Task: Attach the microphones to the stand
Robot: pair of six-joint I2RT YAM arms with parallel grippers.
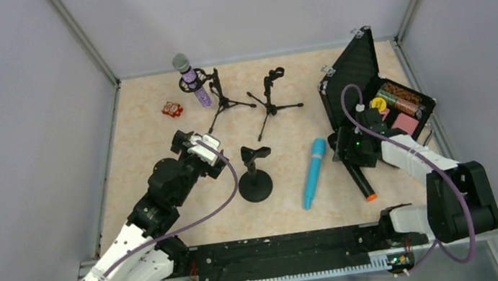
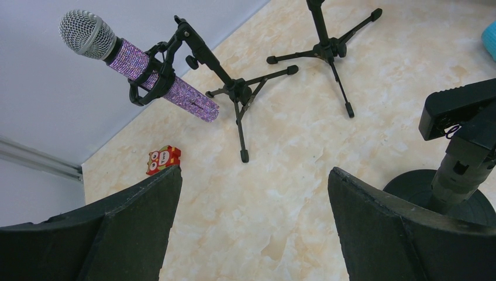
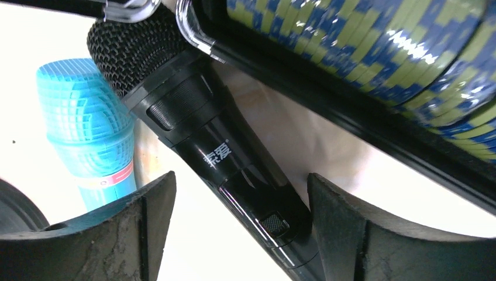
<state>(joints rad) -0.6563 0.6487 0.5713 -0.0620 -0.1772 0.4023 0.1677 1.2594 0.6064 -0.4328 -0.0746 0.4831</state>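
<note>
My right fingers (image 3: 153,206) stand apart on either side of the black microphone (image 3: 217,153), about halfway down its body. They are open, not clamped. A strip of pale surface (image 3: 175,246) shows between the left finger and the barrel. On the other side the gap is so thin that I cannot tell whether it touches. The microphone lies flat, its mesh head up against the edge of the open case (image 1: 357,72) and its orange end pointing toward my bases.

Just beside it lies the turquoise microphone (image 1: 314,172), also flat. It rests between the black one and the round-based stand (image 1: 255,177), whose clip holds nothing.

My left fingers (image 2: 157,202) are spread wide with nothing between them, hanging over bare surface and facing the far wall. Ahead of them the purple microphone (image 2: 153,75) sits in the clip of a tripod stand (image 2: 237,93). It is tilted, with its silver head up and to the left. A second tripod stand (image 2: 329,44) stands near it on the right with no microphone in it.

A small red owl-faced packet (image 2: 164,160) lies on the surface close to the left wall, near the first tripod's feet.
</note>
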